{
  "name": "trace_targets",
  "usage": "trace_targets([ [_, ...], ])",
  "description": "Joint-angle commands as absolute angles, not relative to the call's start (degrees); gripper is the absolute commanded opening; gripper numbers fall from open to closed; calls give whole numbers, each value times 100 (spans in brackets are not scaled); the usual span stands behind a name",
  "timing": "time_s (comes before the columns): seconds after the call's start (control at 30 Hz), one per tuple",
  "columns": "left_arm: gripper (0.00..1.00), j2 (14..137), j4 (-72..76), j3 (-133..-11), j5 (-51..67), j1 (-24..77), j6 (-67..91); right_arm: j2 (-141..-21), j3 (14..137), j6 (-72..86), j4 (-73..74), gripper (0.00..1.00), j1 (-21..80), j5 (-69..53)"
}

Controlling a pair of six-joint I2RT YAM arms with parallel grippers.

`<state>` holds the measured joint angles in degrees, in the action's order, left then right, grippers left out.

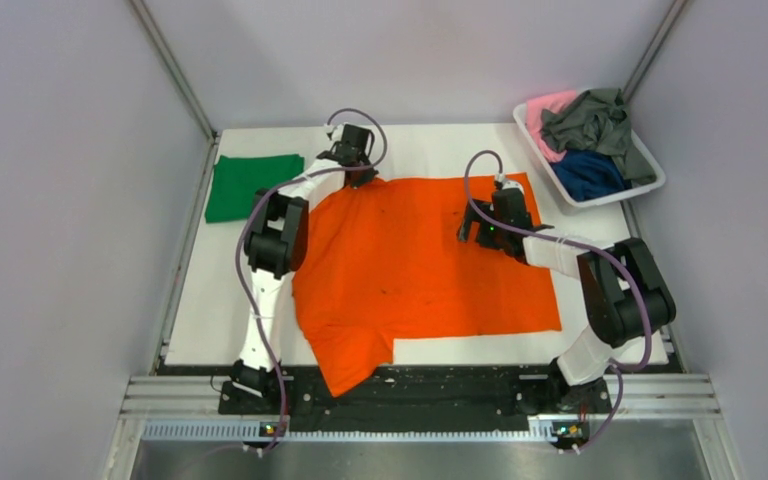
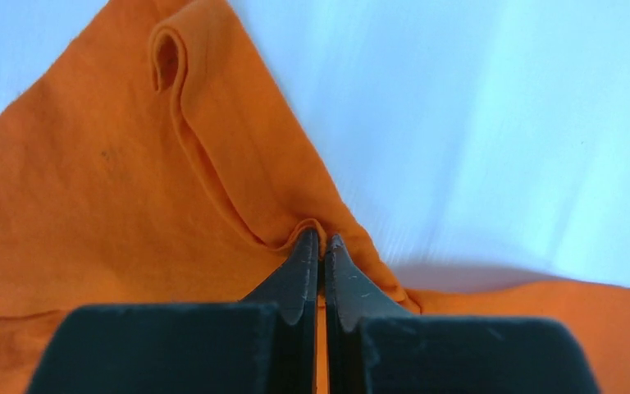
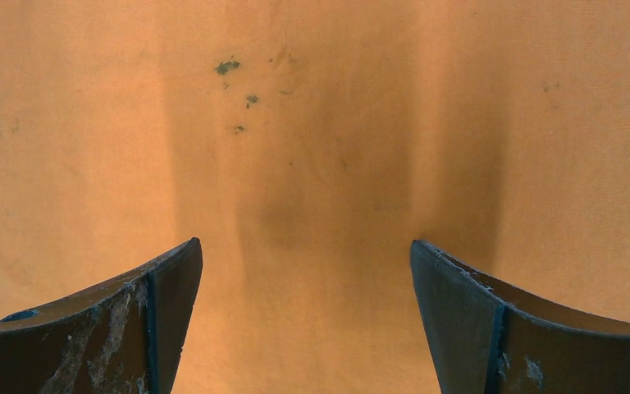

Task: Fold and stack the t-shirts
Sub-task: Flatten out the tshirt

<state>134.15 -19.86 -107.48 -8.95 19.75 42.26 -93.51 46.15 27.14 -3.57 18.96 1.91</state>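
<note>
Orange shirt (image 1: 420,260) lies spread flat across the middle of the white counter (image 1: 430,140), and one sleeve drapes over the near edge onto the black strip between the arm bases. The left pincer (image 2: 321,242) is at the shirt's far-left corner, jaws pressed together with a small ridge of orange cloth pinched between the tips. A rolled fold of hem runs away from that pinch, with bare counter just to its right.

The right pincer (image 3: 306,246) is over the far-right part of the same shirt, jaws spread wide and holding nothing. Only orange cloth, flecked with a few dark specks, fills the gap between them. Whether the tips touch the cloth cannot be told.

At far left a green shirt (image 1: 250,185) lies folded on the counter, apart from the orange one. At the far-right corner sits the basket (image 1: 610,197), holding a pink shirt (image 1: 545,110), a grey-green shirt (image 1: 590,125) heaped on top, and a navy shirt (image 1: 588,172) at its near end.
</note>
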Motion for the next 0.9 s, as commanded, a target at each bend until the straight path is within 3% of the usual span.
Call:
trace_targets([
  [0.0,0,13556,-1582,-11109,-895,1910,4161,-9351,4676,2689,-141,96,1881,352],
  [0.17,0,14021,-917,-11726,-306,1872,3986,-9386,4716,2672,-67,96,1880,377],
  [0.2,6,14183,-959,-12064,-223,1872,3946,-9394,4731,2661,-41,96,1879,381],
  [0.3,51,14806,-1125,-13049,-36,1841,3974,-9420,4746,2653,-15,96,1878,378],
  [0.47,70,15143,-715,-13593,658,1731,4328,-9417,4770,2651,-8,96,1879,378],
  [0.5,79,15023,-698,-13619,655,1731,4280,-9414,4777,2652,-9,96,1880,382],
  [0.53,94,14892,-706,-13623,626,1730,4181,-9404,4786,2654,-9,96,1881,381],
  [0.57,98,14731,-749,-13616,578,1731,4086,-9392,4804,2654,-9,96,1880,385],
  [0.77,99,13578,-1167,-13453,96,1740,3377,-9360,5087,2638,244,96,1875,592],
  [0.87,99,12844,-1385,-12614,61,1748,3170,-9323,5246,2600,351,97,1878,751],
])
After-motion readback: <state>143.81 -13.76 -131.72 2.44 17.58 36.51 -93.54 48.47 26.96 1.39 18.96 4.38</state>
